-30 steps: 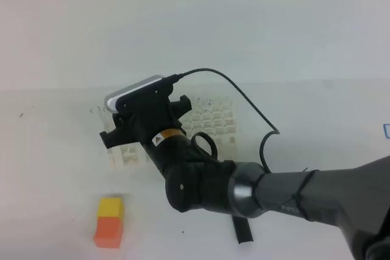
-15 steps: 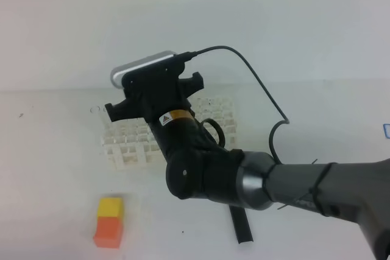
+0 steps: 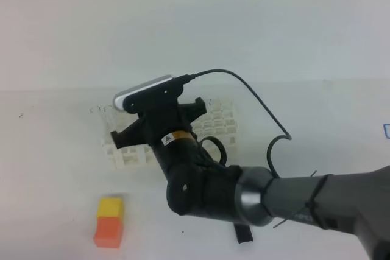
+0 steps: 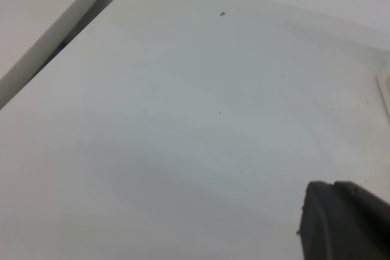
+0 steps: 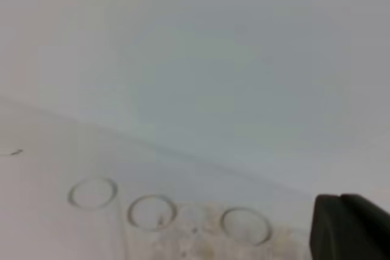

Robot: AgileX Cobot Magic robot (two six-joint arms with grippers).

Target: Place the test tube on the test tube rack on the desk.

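White plastic, the test tube rack (image 3: 216, 123) is seen on the desk (image 3: 55, 168) in the high view, largely hidden behind the right arm's wrist. The right gripper (image 5: 350, 226) is shown only as one dark finger at the lower right of its wrist view; its jaws, wide a second ago, are now closed, and nothing is seen between them. Three clear round rims (image 5: 152, 211) are seen standing upright at the rack's far edge in that view. The wrist has been lowered slightly over the rack from where it was a second ago. This is judged to mean that the test tube has been released into a hole and is one of those three rims; which one cannot be told. The left gripper (image 4: 347, 220) is held shut over bare desk, empty. An orange and yellow block (image 3: 109, 220) lies well apart, untouched.
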